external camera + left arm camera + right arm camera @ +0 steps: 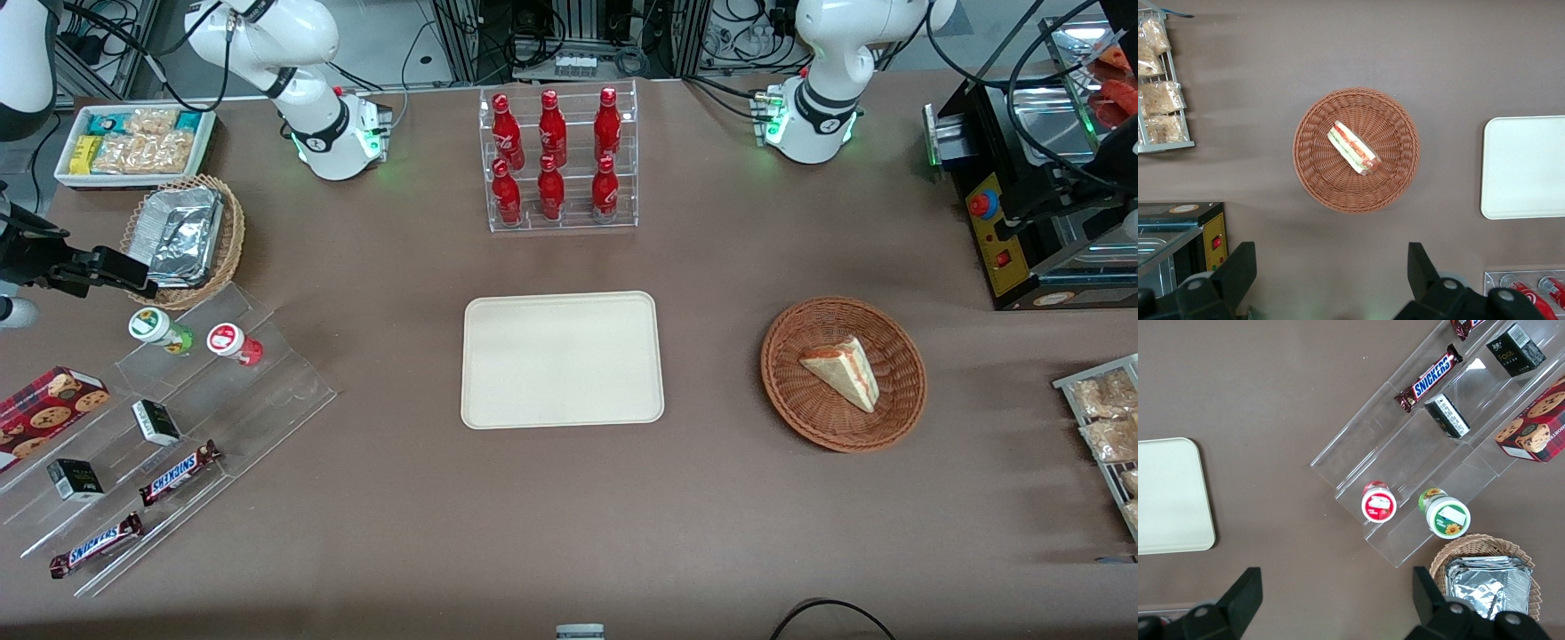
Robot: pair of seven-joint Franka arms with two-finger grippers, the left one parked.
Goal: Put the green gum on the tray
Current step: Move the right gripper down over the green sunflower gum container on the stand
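The green gum stands on the upper step of a clear acrylic stand, its white lid with a green-and-orange label facing up; it also shows in the right wrist view. The red gum stands beside it. The cream-white tray lies empty at the table's middle, and its edge shows in the right wrist view. My gripper hangs high above the table beside the foil basket, a little farther from the front camera than the green gum. In the right wrist view the gripper is open wide and empty.
The acrylic stand also holds Snickers bars, small black boxes and a cookie box. A wicker basket with a foil tray, a white snack bin, a soda bottle rack and a sandwich basket stand around.
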